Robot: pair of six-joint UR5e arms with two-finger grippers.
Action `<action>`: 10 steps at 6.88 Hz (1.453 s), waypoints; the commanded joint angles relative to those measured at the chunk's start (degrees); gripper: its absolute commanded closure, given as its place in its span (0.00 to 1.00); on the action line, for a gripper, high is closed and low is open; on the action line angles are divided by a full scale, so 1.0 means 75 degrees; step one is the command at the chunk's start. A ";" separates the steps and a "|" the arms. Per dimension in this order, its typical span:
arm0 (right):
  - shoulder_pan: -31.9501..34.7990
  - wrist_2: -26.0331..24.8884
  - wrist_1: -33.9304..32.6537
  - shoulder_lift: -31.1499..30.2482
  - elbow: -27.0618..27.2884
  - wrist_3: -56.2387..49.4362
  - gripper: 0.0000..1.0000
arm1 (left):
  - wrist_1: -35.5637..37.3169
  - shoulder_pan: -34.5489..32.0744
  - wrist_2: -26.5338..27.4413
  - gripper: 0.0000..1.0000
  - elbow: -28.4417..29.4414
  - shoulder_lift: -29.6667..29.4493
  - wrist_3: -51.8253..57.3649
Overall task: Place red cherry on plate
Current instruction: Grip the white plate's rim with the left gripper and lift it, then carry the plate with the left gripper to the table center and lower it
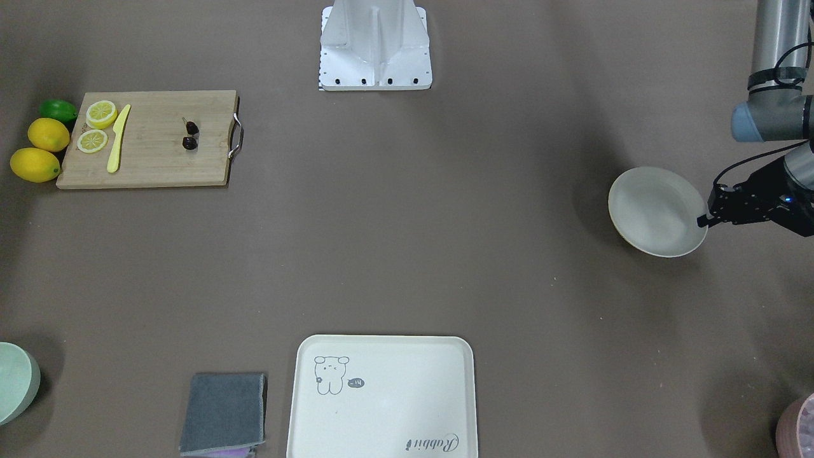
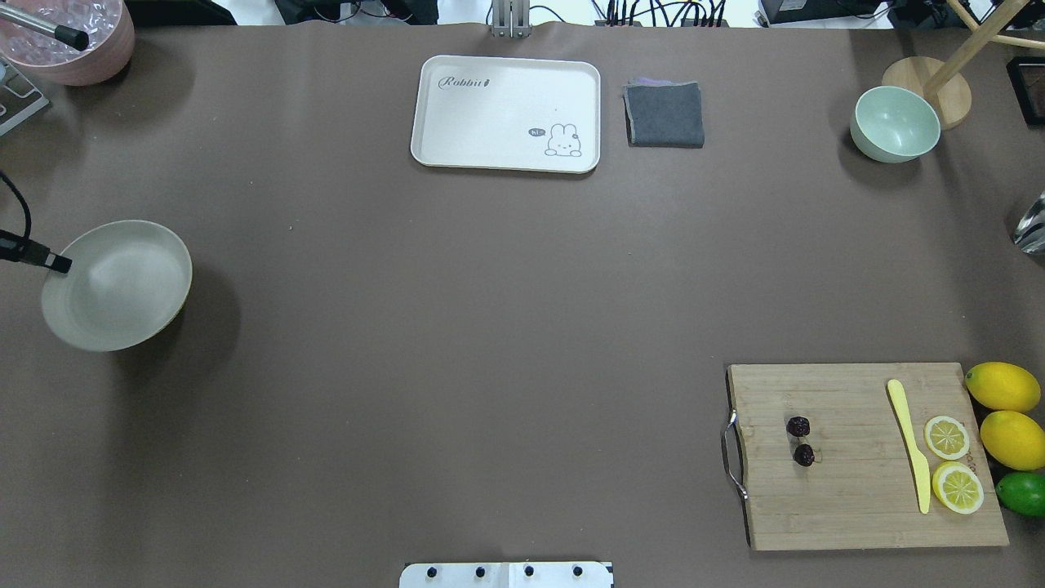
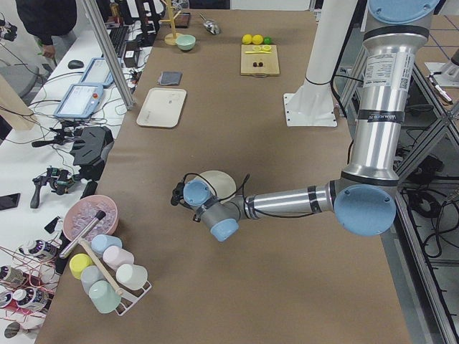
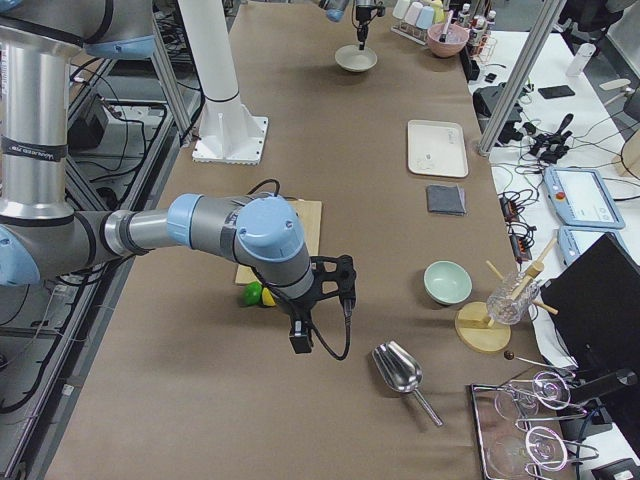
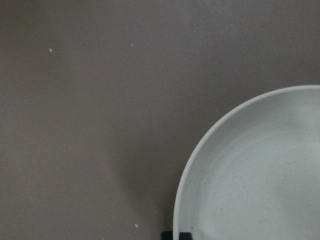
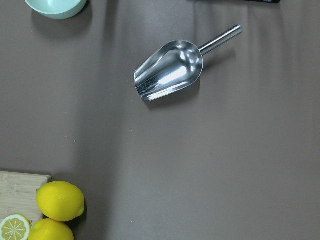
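Observation:
The red cherry (image 2: pixel 800 439), two tiny dark fruits on thin stems, lies on the wooden cutting board (image 2: pixel 857 506) at my right. It also shows in the front view as the red cherry (image 1: pixel 189 135). Far across the table, the round cream plate (image 2: pixel 118 282) hangs tilted, its shadow offset on the cloth. My left gripper (image 2: pixel 57 263) is shut on its rim; the front view shows the left gripper (image 1: pixel 703 221) pinching the plate (image 1: pixel 655 210). The left wrist view shows the plate (image 5: pixel 260 175). My right gripper (image 4: pixel 302 335) hovers past the board's end; I cannot tell its state.
On the board lie a yellow knife (image 2: pixel 910 445) and lemon slices (image 2: pixel 947 437); whole lemons (image 2: pixel 1002 385) and a lime (image 2: pixel 1022 492) sit beside it. A metal scoop (image 6: pixel 170 70), green bowl (image 2: pixel 894 122), grey cloth (image 2: pixel 664 114), rabbit tray (image 2: pixel 490 106) and pink bowl (image 2: pixel 82 41) line the far side.

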 commanded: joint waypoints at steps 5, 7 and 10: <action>0.0233 0.0000 -0.0035 -0.0065 0.0018 -0.0035 0.00 | 0.5733 0.0880 0.0488 1.00 -0.3684 -0.2895 -0.2366; 0.0257 0.0000 -0.0058 -0.0112 0.0077 -0.0070 0.00 | 0.5733 0.2626 0.2536 1.00 -0.3888 -0.3351 -0.3508; 0.0432 0.0012 -0.0070 -0.0135 0.0077 -0.0059 0.00 | 0.5698 0.4622 0.4545 1.00 -0.3760 -0.3692 -0.4483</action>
